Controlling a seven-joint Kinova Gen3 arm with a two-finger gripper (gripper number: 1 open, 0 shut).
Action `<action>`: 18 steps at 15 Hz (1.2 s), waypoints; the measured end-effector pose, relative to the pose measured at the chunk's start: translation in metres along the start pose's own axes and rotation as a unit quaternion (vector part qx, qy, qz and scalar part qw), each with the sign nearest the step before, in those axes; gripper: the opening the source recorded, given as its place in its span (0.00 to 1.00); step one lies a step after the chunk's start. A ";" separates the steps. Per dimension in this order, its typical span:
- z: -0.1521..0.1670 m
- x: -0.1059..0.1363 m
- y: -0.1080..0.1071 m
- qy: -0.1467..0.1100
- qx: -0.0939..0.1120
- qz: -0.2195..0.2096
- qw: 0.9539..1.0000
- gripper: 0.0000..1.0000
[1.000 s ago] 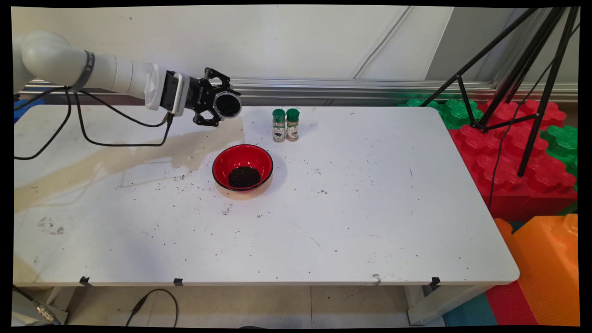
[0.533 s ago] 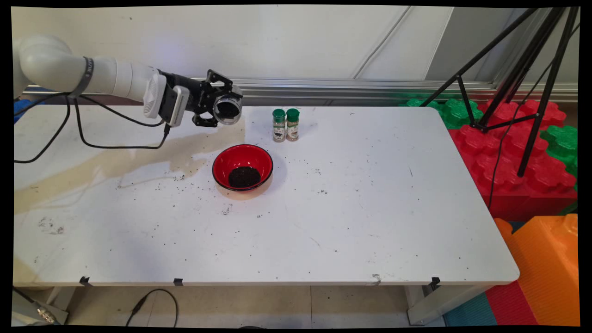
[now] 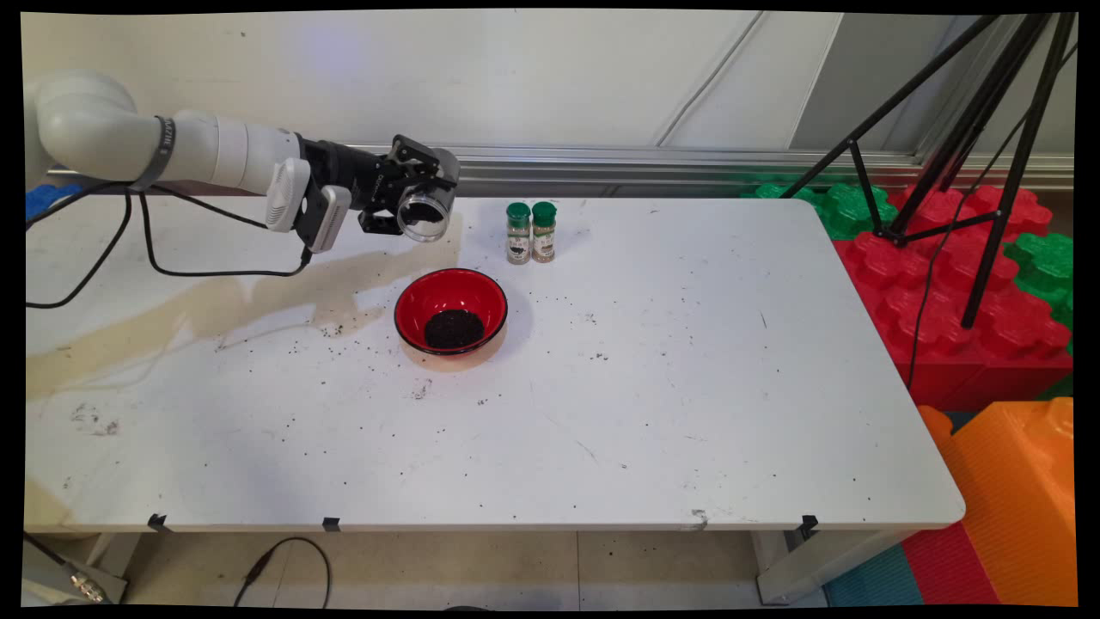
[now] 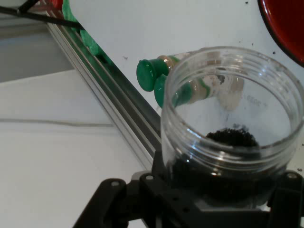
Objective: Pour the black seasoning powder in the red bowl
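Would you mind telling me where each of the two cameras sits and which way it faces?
Main view: fixed above the table's near side, looking down across it at the wall; shows the white arm and gripper holding a clear jar.
Hand view: on the hand, looking along the gripper past the jar's open mouth; only black linkage shows.
Shared: the jar, two green-capped spice bottles, and the red bowl.

A: What sits above the black gripper [image 4: 223, 199]?
B: A clear open jar [image 4: 232, 118], dark grains at its bottom.
A: Behind it?
B: Two green-capped bottles [image 4: 156, 76], a metal rail [image 4: 109, 104], a red bowl's rim [image 4: 282, 26].
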 end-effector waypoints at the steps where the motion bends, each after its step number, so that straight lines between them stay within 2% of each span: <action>1: 0.000 0.001 0.000 -0.001 0.001 0.011 1.000 0.00; 9: 0.000 0.013 -0.002 -0.004 0.010 0.076 0.997 0.00; 18: 0.002 0.026 -0.006 -0.007 0.022 0.126 0.992 0.00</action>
